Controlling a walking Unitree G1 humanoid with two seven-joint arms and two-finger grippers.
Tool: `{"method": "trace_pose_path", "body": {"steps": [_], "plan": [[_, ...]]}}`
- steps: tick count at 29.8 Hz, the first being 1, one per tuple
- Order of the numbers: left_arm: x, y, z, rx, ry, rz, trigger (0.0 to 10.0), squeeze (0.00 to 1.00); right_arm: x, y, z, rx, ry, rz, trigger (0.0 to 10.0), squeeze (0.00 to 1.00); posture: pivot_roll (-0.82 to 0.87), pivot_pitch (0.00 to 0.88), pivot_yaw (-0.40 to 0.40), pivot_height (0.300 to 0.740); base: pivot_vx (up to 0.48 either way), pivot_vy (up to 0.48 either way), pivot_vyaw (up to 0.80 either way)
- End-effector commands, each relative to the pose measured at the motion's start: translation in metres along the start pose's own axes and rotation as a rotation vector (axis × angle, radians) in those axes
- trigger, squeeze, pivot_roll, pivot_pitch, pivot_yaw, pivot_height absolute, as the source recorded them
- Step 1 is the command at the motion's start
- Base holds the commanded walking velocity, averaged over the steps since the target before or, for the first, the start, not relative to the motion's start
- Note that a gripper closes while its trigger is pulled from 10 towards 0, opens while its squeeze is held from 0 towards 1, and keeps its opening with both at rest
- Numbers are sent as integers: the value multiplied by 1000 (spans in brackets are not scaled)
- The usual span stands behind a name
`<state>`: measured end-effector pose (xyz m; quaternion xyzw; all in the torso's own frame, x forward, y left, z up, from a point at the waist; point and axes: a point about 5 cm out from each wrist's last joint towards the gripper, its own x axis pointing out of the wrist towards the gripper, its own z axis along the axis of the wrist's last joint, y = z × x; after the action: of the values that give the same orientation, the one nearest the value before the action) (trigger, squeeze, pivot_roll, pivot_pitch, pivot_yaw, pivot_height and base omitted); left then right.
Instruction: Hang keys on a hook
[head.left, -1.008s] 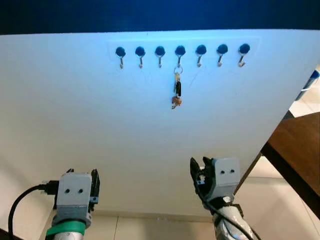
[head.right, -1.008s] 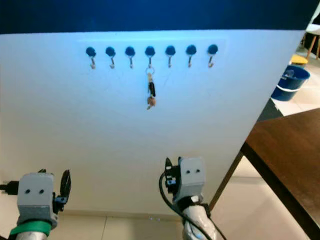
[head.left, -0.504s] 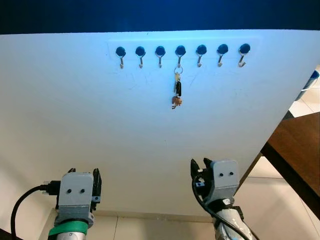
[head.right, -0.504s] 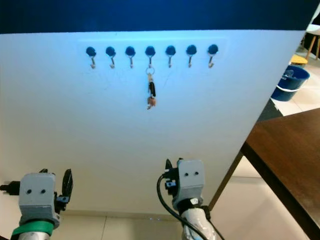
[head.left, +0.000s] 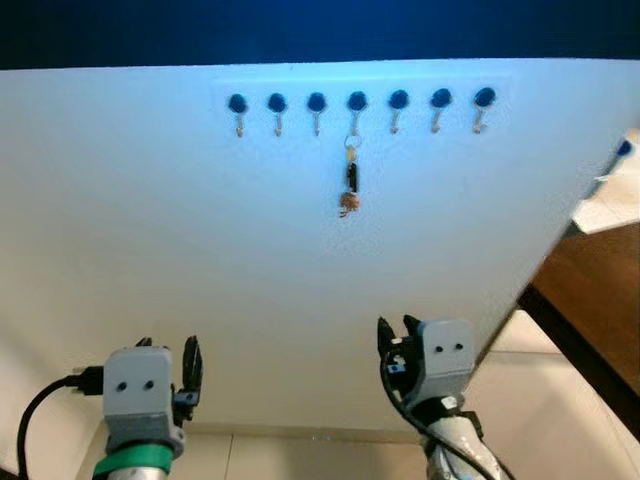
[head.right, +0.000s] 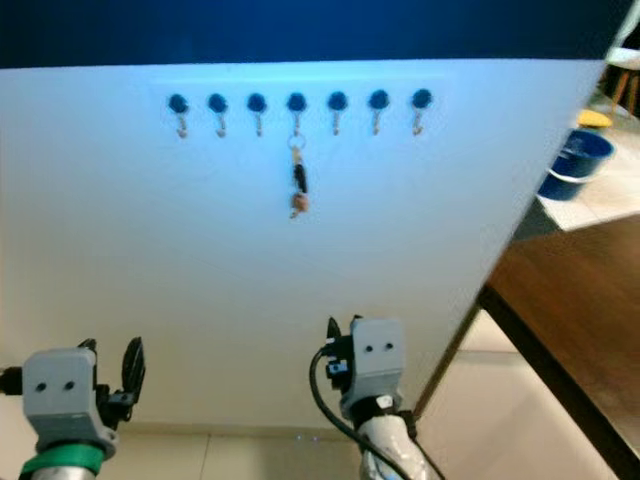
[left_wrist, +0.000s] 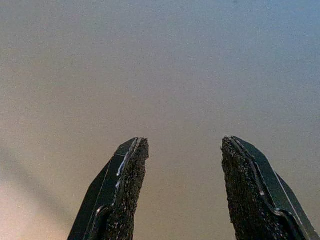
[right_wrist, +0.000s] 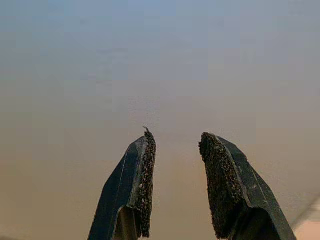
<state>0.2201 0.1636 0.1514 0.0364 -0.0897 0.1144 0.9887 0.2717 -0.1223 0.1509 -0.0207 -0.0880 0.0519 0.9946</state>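
A smooth white wall panel (head.left: 150, 230) is topped by a dark blue band. Seven round blue-capped hooks (head.left: 316, 103) line its upper edge; the keys (head.left: 350, 180) hang from the middle one. A brown wooden table (head.right: 570, 310) stands rightward. The left gripper (left_wrist: 182, 190) and right gripper (right_wrist: 177, 185) are held apart, empty.

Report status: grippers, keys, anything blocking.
Left gripper and right gripper both open, empty, low before the white wall. Keys hanging from the middle hook of seven. Nothing in the way.

Both arms hang low, left pincer (left_wrist: 182, 187) and right pincer (right_wrist: 177, 182) parted, empty.
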Motion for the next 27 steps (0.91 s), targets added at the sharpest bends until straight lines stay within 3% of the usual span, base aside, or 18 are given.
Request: {"method": "trace_pose_path", "body": {"steps": [1, 27], "plan": [[-2, 1, -4, 6, 19, 4, 10000, 0, -3, 0, -3, 2, 14, -6, 10000, 0, -131, 122, 120, 740, 0, 0, -800], [-3, 0, -7, 7, 30, -10, 10000, 0, -4, 0, -5, 0, 31, 2, 10000, 0, -135, 113, 116, 740, 0, 0, -800]]}}
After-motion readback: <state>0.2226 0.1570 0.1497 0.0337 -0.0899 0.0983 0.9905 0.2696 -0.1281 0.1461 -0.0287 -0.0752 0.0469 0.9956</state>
